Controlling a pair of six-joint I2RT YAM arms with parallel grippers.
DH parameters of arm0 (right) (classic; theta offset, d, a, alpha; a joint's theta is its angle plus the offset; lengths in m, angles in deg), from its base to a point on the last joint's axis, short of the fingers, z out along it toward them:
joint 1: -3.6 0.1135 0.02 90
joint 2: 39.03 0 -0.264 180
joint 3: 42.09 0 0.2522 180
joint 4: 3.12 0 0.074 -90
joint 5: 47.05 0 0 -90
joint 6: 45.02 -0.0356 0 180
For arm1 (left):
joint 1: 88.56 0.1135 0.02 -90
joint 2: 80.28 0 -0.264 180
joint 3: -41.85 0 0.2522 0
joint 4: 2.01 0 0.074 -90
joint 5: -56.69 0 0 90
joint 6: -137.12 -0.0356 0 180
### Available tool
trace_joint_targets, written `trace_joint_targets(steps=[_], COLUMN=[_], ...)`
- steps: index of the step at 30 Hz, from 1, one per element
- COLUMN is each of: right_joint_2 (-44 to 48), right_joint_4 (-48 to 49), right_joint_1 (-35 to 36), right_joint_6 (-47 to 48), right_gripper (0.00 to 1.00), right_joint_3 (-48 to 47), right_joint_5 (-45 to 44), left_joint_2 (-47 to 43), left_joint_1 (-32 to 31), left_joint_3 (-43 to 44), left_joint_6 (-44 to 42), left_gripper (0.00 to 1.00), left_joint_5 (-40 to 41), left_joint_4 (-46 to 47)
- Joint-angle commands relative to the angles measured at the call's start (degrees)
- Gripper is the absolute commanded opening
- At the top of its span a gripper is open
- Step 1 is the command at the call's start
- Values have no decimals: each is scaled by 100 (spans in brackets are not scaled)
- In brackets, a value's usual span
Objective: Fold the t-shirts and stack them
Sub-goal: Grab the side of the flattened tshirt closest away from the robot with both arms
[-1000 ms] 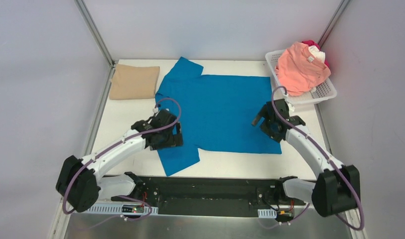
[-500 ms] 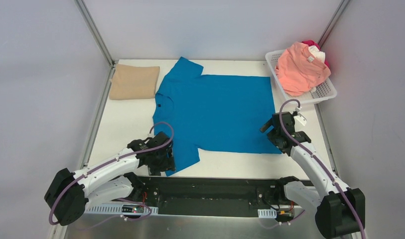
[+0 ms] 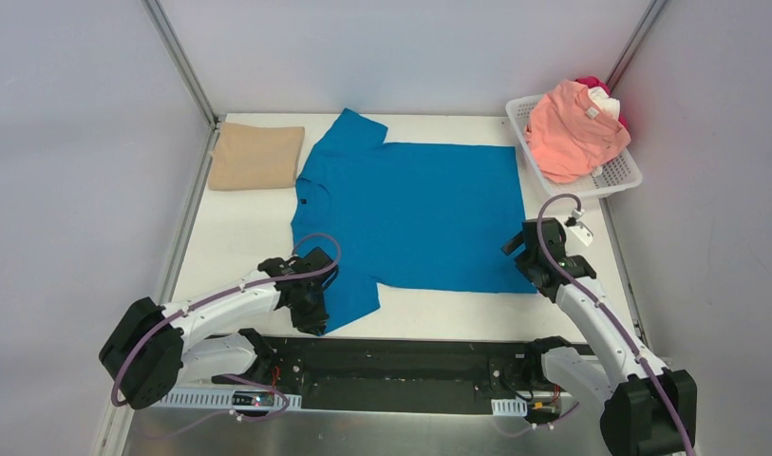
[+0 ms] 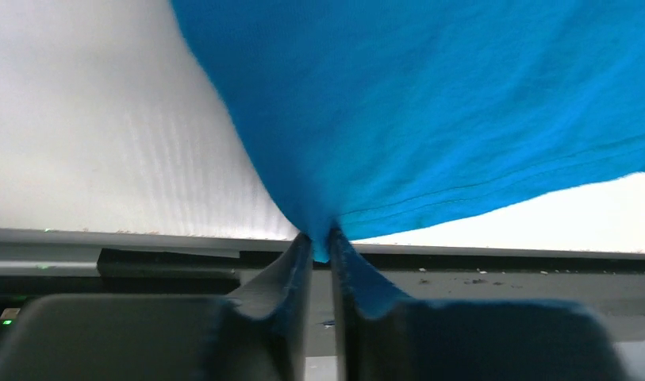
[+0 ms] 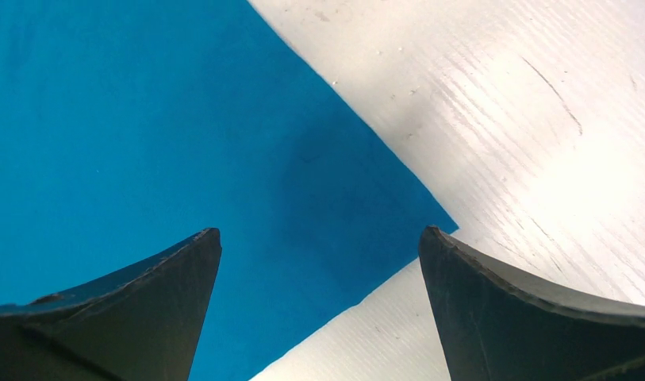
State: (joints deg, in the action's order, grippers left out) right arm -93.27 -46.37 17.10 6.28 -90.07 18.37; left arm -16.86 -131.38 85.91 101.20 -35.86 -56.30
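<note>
While the blue shirt point(image 3: 410, 214) lies spread flat across the middle of the table point(image 3: 235, 237), with its collar toward the left of the frame and its hem toward the right, the left claw point(image 3: 315, 319) sits at the lower left. It is on the bottom corner of the near sleeve, close to the table's front edge. In the left wrist view its fingers point(image 4: 291, 270) are drawn almost together and clamped on a pinch of blue cloth. The cloth rises out of the narrow gap and fans out across the top of that frame.

The right claw point(image 3: 515, 250) is at the lower right of the shirt, above the near hem corner. In the right wrist view its two fingers point(image 5: 144, 302) stand wide apart and hold nothing. The blue corner lies flat on the white table between them, and its tip points toward the right finger.

A tan shirt point(image 3: 256, 157) lies folded into a neat rectangle at the upper left of the table, just beside the blue shirt's far sleeve. A white basket point(image 3: 621, 179) stands at the upper right corner. A pink shirt point(image 3: 572, 128) is heaped in it and drapes over its rim. A bit of white shirt point(image 3: 605, 103) and a bit of red shirt point(image 3: 591, 84) peek out behind the pink one.
</note>
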Motion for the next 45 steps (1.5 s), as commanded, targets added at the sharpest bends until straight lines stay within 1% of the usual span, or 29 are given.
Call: trace_joint_targets(steps=[1, 2, 5, 9, 17, 21, 23, 24, 28, 30, 32, 35, 40, 45], right_joint_2=[277, 318, 430, 422, 134, -41, -125, -158, -238, -226, -184, -95, -64, -304], right_joint_4=[-283, -344, -509, -620, 10, 265, 391, 407, 493, 502, 505, 489, 489, 480], right_joint_1=[-68, -76, -115, -121, -121, -127, -122, -124, -127, -125, -125, -126, -127, -124], right_joint_6=[-242, -316, -535, -976, -1395, -1527, -1548, -1563, -1498, -1424, -1315, -1143, -857, -602], right_gripper=[100, 100, 99, 96, 79, 64, 59, 55, 37, 24, 14, 0, 0, 0], right_joint_3=[107, 136, 242, 409, 960, 1112, 1181, 1177, 1108, 1057, 970, 836, 488, 40], right_joint_5=[-278, -287, -342, -440, 20, 62, 3, -42, 72, 107, 131, 191, 370, 315], left_joint_2=[263, 274, 227, 34, 1, 58, 80, 96, 80, 56, 12, -86, -220, -250], left_joint_1=[-87, -89, -88, -94, -88, -83, -79, -81, -17, 57, 152, 320, 556, 948], left_joint_3=[144, 191, 352, 557, 776, 827, 850, 867, 961, 1011, 1057, 1121, 1259, 1460], left_joint_6=[-81, -80, -121, -325, -773, -853, -884, -908, -955, -952, -931, -937, -1047, -1306], left_gripper=[3, 0, 0, 0, 0, 0, 0, 0, 0, 0, 0, 0, 0, 0], left_joint_5=[207, 218, 421, 460, 26, -70, -116, -103, 4, 145, 217, 421, 535, 435], left_joint_4=[37, 37, 44, 125, 688, 912, 994, 1000, 1001, 1008, 1048, 1306, 1841, 2383])
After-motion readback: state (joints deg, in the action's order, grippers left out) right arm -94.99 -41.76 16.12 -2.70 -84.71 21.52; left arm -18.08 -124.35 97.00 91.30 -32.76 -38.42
